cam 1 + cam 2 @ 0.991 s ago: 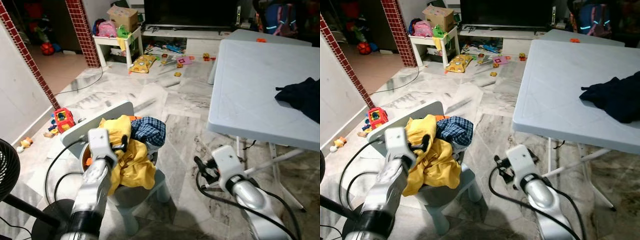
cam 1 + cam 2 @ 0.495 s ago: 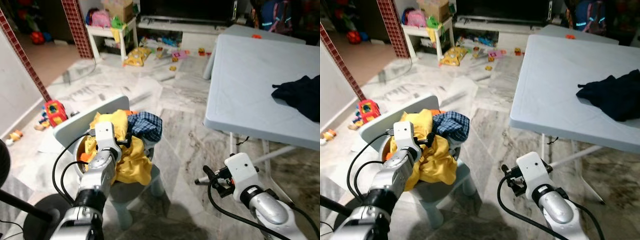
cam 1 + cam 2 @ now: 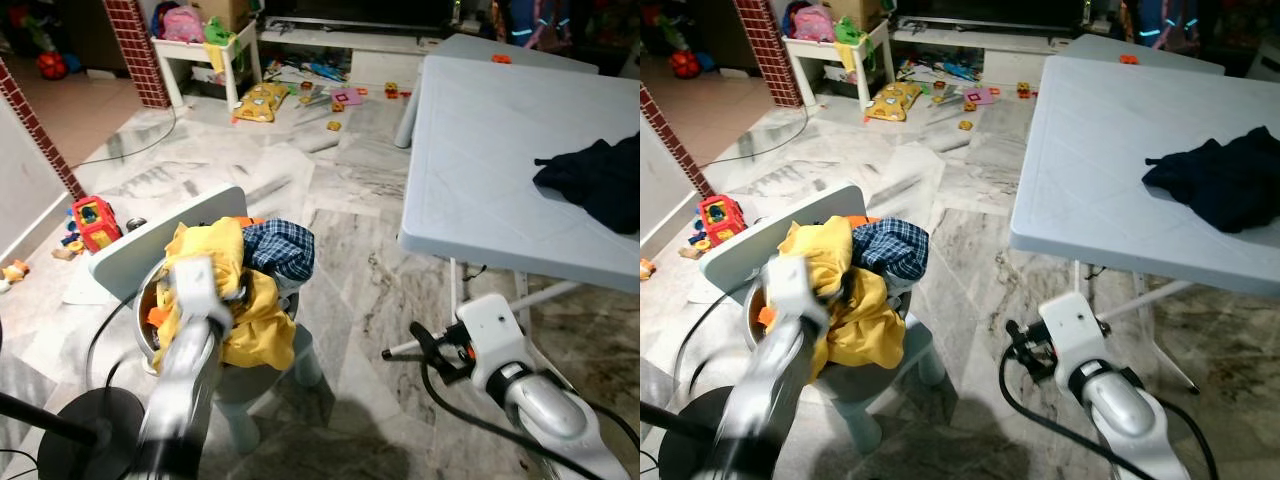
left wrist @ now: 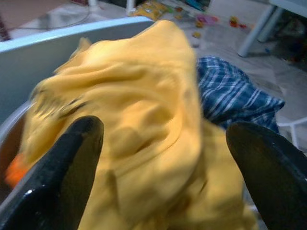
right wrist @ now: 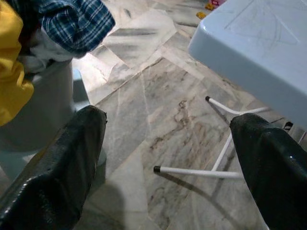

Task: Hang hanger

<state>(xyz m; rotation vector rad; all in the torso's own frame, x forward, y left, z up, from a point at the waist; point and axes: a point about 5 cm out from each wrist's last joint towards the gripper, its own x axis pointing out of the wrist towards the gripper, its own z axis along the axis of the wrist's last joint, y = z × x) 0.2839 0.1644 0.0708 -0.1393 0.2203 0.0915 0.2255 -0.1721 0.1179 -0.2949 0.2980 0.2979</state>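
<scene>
Yellow cloth [image 3: 245, 310] lies heaped in a bucket on a small pale chair [image 3: 150, 245] at near left, with a blue checked garment [image 3: 280, 250] bundled on top at its right side. An orange item [image 3: 155, 317] shows at the left edge of the heap, beside a round metal rim; whether it is the hanger cannot be told from these views, and no hanger can be made out with certainty.

Left gripper [image 4: 163, 158] is at the heap, its arm blurred in the head views. In the left wrist view the two fingers [image 4: 62, 167] stand wide apart on either side of the yellow cloth, holding nothing; whether they touch the cloth cannot be told.

Right gripper [image 5: 168, 143] hangs low at near right, above the marble floor [image 3: 350, 190], between the chair and the white surface [image 3: 490, 140]. Its fingers [image 5: 62, 163] are spread wide and empty.

Dark navy clothing [image 3: 595, 180] lies on the right part of the surface, near its right edge. A small orange object [image 3: 499, 58] sits at the far end of the surface.

Toys [image 3: 92, 218] are scattered on the floor at left and at the far side, near a small white side table [image 3: 205, 60]. A brick-patterned pillar [image 3: 135, 50] stands at far left. A black round base [image 3: 80, 440] sits at near left.
</scene>
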